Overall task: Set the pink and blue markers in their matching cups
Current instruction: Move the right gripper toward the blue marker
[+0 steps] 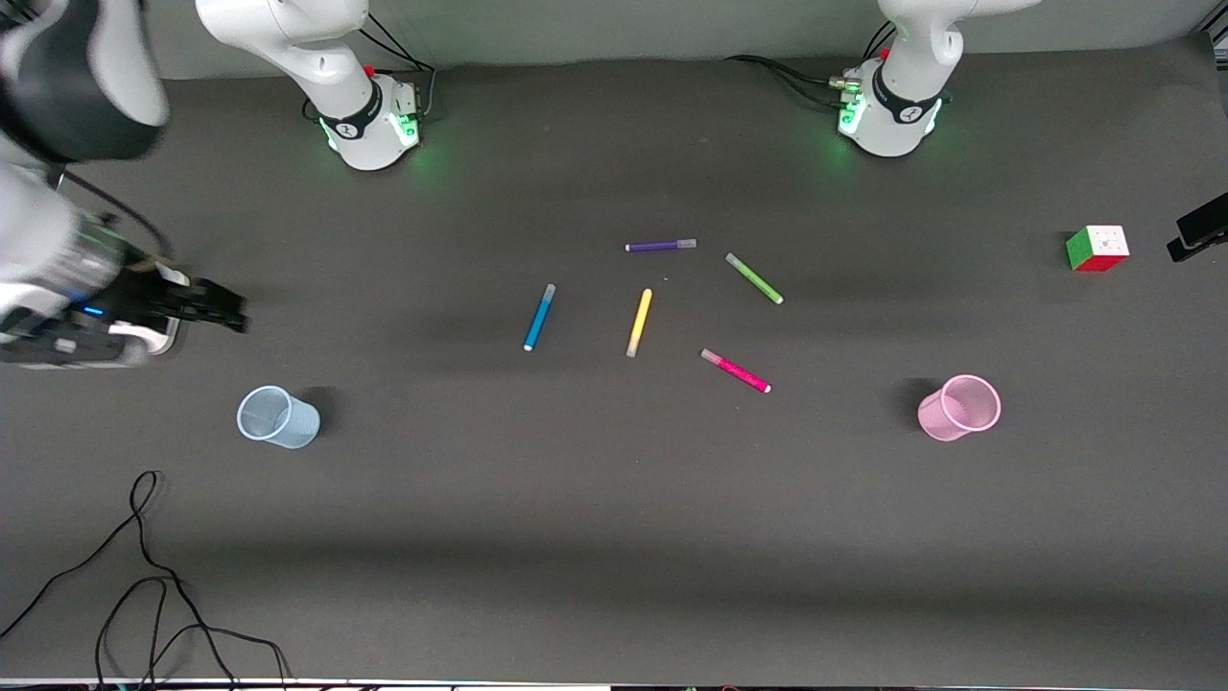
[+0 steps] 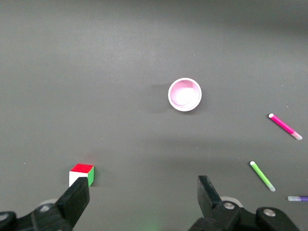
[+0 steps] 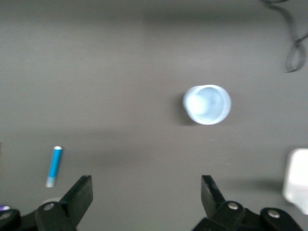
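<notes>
The blue marker (image 1: 539,317) lies flat mid-table and shows in the right wrist view (image 3: 54,166). The pink marker (image 1: 736,370) lies nearer the front camera, toward the left arm's end, and shows in the left wrist view (image 2: 285,126). The pale blue cup (image 1: 278,416) (image 3: 207,104) stands upright at the right arm's end. The pale pink cup (image 1: 959,408) (image 2: 185,94) stands upright at the left arm's end. My right gripper (image 1: 225,309) (image 3: 146,180) is open and empty, over bare table beside the blue cup. My left gripper (image 1: 1185,238) (image 2: 142,185) is open and empty, over the table beside the cube.
A purple pen (image 1: 660,246), a yellow pen (image 1: 639,322) and a green pen (image 1: 754,278) lie among the markers. A colour cube (image 1: 1097,249) (image 2: 82,174) sits at the left arm's end. Black cables (image 1: 144,576) lie near the front edge at the right arm's end.
</notes>
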`<state>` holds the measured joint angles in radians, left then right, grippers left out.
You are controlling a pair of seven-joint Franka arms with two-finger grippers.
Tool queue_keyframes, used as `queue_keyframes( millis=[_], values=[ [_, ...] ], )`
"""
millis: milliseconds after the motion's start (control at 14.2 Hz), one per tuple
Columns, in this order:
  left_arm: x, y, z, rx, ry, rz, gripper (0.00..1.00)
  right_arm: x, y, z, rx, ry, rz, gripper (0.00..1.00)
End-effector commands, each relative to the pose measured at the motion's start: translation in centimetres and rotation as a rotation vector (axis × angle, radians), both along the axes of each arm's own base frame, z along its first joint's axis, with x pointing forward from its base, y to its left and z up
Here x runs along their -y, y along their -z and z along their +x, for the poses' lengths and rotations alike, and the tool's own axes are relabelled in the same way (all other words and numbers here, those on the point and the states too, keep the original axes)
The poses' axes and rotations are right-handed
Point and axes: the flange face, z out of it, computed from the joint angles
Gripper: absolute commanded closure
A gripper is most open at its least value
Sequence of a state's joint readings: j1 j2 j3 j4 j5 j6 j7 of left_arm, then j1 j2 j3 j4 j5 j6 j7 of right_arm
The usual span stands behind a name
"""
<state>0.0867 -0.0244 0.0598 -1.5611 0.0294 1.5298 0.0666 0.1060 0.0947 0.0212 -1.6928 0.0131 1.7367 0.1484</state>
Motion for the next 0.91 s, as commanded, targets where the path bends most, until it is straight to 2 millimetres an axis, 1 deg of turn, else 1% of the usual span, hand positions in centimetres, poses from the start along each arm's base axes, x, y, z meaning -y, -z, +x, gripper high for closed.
queue_keyframes(
  millis=[0, 140, 211, 281, 421, 491, 561, 632, 702, 772, 842],
  values=[
    [-0.1, -0.4, -0.1, -0.004, 0.015, 0.01, 0.0, -4.7, 4.1, 1.3, -0.054, 0.072, 0.059, 0.0],
    [-0.1, -0.3, 0.1, -0.003, 0.016, 0.01, 0.0, -9.3, 6.7, 0.9, -0.119, 0.15, 0.076, 0.0],
    [0.0, 0.1, 0.2, -0.018, 0.019, 0.007, 0.0, -11.8, 8.2, 0.7, -0.146, 0.193, 0.071, 0.0],
    [0.5, 0.6, 0.4, -0.032, 0.022, 0.008, 0.0, -14.1, 10.1, 0.5, -0.18, 0.222, 0.067, 0.0],
    [0.8, 1.6, 1.0, -0.05, 0.031, 0.007, 0.0, -18.6, 14.7, -0.3, -0.237, 0.255, 0.054, 0.0],
    [0.9, 4.4, 2.4, -0.098, 0.039, -0.001, 0.0, -19.7, 16.9, -0.5, -0.251, 0.27, 0.05, 0.0],
    [0.5, 7.0, 3.7, -0.149, 0.031, -0.023, 0.0, -21.3, 19.0, -1.0, -0.264, 0.273, 0.048, 0.0],
    [1.0, 7.1, 3.7, -0.158, 0.035, -0.031, 0.0, -22.7, 20.8, -1.5, -0.266, 0.291, 0.046, 0.0],
    [1.4, 7.6, 3.9, -0.169, 0.043, -0.039, 0.0, -23.9, 22.8, -1.9, -0.265, 0.322, 0.044, 0.0],
    [3.5, 8.3, 4.3, -0.179, 0.071, -0.058, 0.0, -24.6, 24.5, -2.2, -0.263, 0.343, 0.048, 0.0],
    [5.9, 9.0, 4.9, -0.183, 0.094, -0.073, 0.0, -24.8, 26.3, -2.4, -0.265, 0.352, 0.05, 0.0]
  ],
)
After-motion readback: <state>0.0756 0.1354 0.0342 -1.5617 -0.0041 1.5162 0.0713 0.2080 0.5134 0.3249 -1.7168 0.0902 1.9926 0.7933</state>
